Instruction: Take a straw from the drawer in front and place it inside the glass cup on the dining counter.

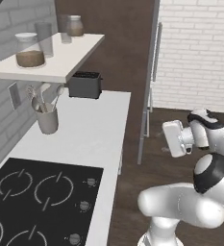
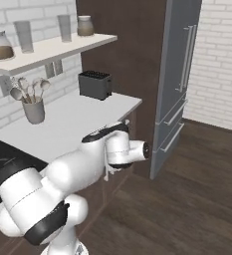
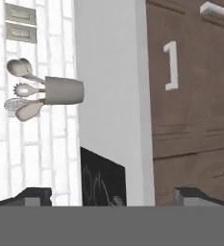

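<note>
My gripper [image 3: 114, 194] is open, its two dark fingertips [image 3: 34, 194] far apart with nothing between them. In this rolled hand view it faces the edge of the white worktop [image 3: 108, 72] and the dark-brown cabinet fronts [image 3: 195, 110] below it. One front carries a short white handle [image 3: 171, 65]. All the fronts are closed, and I cannot tell which one is the drawer. My white hand [image 1: 175, 138] hangs in the aisle just right of the worktop's edge, at about counter height. The straw, the glass cup and the dining counter are out of view.
On the worktop [image 1: 89, 129] stand a grey utensil holder [image 1: 47, 119], a dark toaster [image 1: 85, 84] and a black hob [image 1: 41, 197]. A shelf [image 1: 60, 60] above holds jars and tall glasses. A grey fridge [image 2: 179, 79] stands past the counter's end. Dark floor [image 2: 187, 199] lies open to the right.
</note>
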